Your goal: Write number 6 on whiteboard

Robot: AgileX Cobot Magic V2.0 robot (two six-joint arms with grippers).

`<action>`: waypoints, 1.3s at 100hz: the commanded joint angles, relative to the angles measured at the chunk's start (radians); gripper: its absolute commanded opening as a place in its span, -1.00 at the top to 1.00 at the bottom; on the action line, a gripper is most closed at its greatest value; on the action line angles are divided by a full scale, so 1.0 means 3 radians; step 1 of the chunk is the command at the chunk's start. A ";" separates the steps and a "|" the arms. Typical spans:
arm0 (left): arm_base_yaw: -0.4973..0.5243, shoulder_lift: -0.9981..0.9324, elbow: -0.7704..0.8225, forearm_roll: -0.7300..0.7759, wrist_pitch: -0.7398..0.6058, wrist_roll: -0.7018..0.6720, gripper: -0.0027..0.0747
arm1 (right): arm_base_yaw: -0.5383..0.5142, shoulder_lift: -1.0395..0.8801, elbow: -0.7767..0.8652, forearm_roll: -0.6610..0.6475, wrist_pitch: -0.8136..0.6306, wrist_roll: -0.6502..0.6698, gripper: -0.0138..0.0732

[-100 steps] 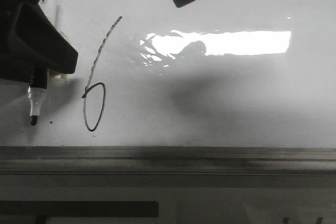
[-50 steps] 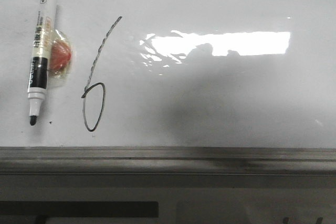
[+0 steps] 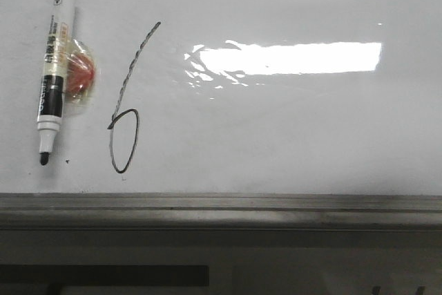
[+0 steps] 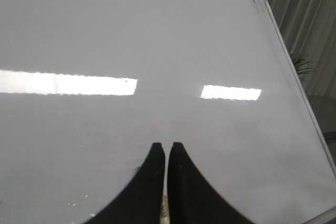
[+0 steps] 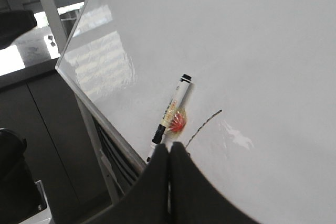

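Item, the number 6 (image 3: 128, 101): we are finding it drawn in thin black line on the left part of the whiteboard (image 3: 290, 143). Its long stem is slanting up toward the right. Its narrow loop is closing at the lower end, a little above the grey ledge (image 3: 221, 208).

Item, marker (image 3: 52, 67): it is lying just left of the figure, apart from it. Its long axis is running nearly parallel to the stem, capped end up and bare tip down. A small red piece (image 3: 79, 77) in clear wrap is sitting against its right side.

Item, small black speck (image 3: 67, 162): near the marker tip, not part of the figure.

Item, right hand (image 5: 170, 148): we are seeing its fingers pressed together and holding nothing. Marker and stem are lying just beyond the fingertips in its wrist view.

Item, left hand (image 4: 166, 148): likewise pressed together and empty, facing bare board and glare. Neither marker nor figure is showing in its view.

Judgement: we are reading the figure as complete. Were any further stroke wanted, the right hand is looking nearer, and it would be closing across the marker's barrel.
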 commanded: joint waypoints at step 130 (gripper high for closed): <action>0.0025 -0.0051 0.0760 -0.0241 -0.0050 0.0357 0.98 | 0.0001 -0.1151 0.0867 -0.0019 -0.0329 -0.0026 0.83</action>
